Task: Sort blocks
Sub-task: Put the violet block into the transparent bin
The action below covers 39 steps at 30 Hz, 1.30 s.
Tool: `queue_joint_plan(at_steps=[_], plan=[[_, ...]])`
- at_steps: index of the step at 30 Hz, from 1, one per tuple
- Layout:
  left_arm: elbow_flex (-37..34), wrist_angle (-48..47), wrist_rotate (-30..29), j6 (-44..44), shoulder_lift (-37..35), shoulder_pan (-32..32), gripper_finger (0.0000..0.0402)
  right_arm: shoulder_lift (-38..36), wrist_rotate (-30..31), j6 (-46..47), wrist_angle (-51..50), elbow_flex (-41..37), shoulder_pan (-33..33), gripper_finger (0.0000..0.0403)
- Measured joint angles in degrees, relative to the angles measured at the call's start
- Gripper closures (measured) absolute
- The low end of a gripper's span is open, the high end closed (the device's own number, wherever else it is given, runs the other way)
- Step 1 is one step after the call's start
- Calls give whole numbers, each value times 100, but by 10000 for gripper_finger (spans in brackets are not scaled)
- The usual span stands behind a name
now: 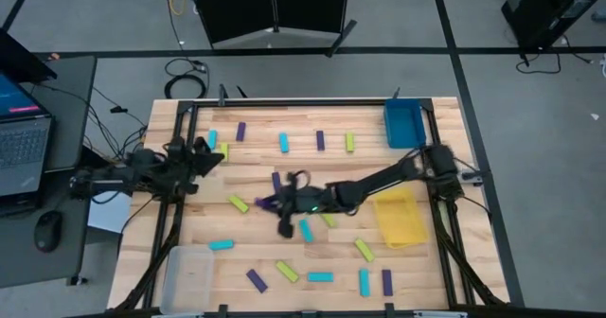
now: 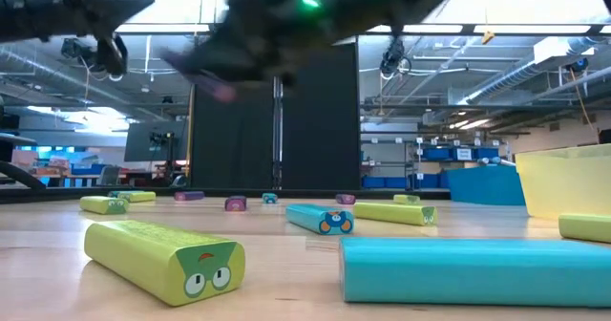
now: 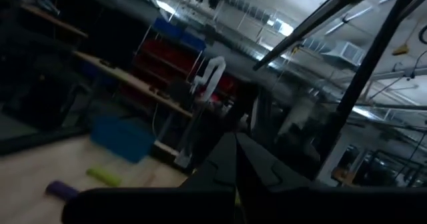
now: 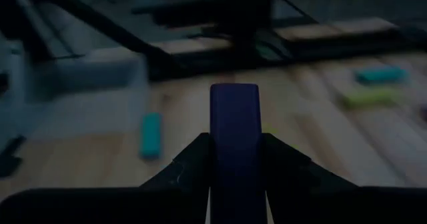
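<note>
Purple, cyan and yellow-green blocks lie flat and scattered on the wooden table (image 1: 256,261). My right gripper (image 1: 276,204) reaches in over the table's middle and is shut on one purple block (image 1: 263,204), which the right wrist view shows between the fingers (image 4: 235,127). In the low view this gripper (image 2: 239,58) hangs above the table with the purple block (image 2: 215,87) at its end. My left gripper (image 1: 214,157) is moving at the table's left edge, off the surface, with its fingers (image 3: 243,164) closed together. A yellow-green block (image 1: 223,151) lies just beside its tip. My right gripper pinches the purple block between its two fingers (image 4: 193,164), one on each long side. The block lies along the fingers, and its free end (image 4: 235,94) sticks out ahead of them. It is lifted clear of the table, roughly level.
A blue tray (image 1: 402,124) stands at the far right corner, a yellow tray (image 1: 398,216) on the right side, and a clear tray (image 1: 189,273) at the near left corner. A laptop (image 1: 21,138) and a mouse (image 1: 47,231) sit left of the table.
</note>
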Motion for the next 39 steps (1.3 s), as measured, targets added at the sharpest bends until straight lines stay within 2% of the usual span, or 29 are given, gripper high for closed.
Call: queue_joint_plan(at_steps=[9,19,20,22,25,28,39], plan=[[450,-4,167,28,2,-2,376,1771,-763,-195,-30,2707,273,288],[452,298,292,-221,-13,-2,371,3499,-1366,76,-325,5546,290,288],[454,330,303,-231,-15,0,371,3661,-1425,85,-327,5688,302,288],[456,361,308,-248,-21,0,371,3678,-1454,179,193,5443,306,288],[457,395,318,-251,-17,-1,371,3790,-1442,318,84,5613,290,288],[460,387,319,-253,-17,0,371,3842,-1443,338,455,5656,260,288],[458,173,258,-227,22,0,371,3868,-1439,219,531,5669,265,288]])
